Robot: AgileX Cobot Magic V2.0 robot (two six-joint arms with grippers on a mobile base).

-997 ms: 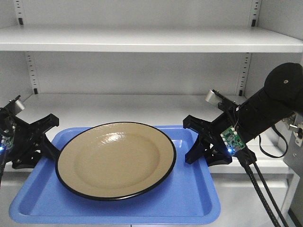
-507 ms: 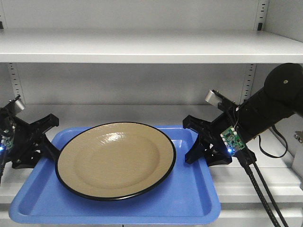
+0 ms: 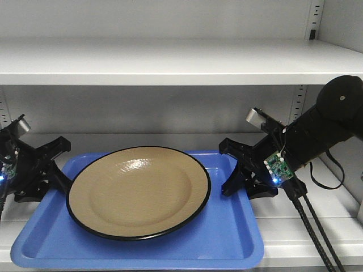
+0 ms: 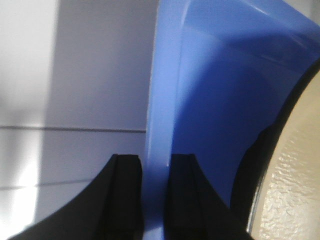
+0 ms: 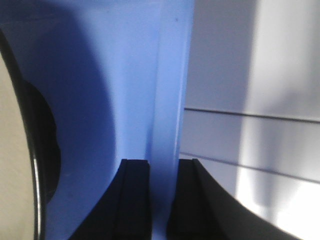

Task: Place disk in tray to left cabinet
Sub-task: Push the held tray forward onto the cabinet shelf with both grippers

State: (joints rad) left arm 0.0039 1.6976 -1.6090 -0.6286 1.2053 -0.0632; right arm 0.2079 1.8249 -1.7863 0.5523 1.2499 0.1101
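Disk [image 3: 139, 192] rests in tray [image 3: 227, 238], both pincers [image 4: 155, 190] [image 5: 160, 192] clamped on its partly hidden lips.

Both arms out front, mirrored, wrists roughly level. Left gripper [image 3: 57, 170] comes in from the left edge, black fingers [image 4: 125, 195] clamped on the tray [image 3: 227, 238] lip, one finger either side of the rim in the left wrist view. Right gripper [image 3: 235, 170] comes in from the right, same pinch on the opposite lip; right wrist view shows its fingers [image 5: 135, 195] straddling the rim. Right forearm angles up and back to a big black round joint at the upper right, green circuit board with a blue LED lit at the wrist, cables hanging below. Blue LED also visible on the left wrist.
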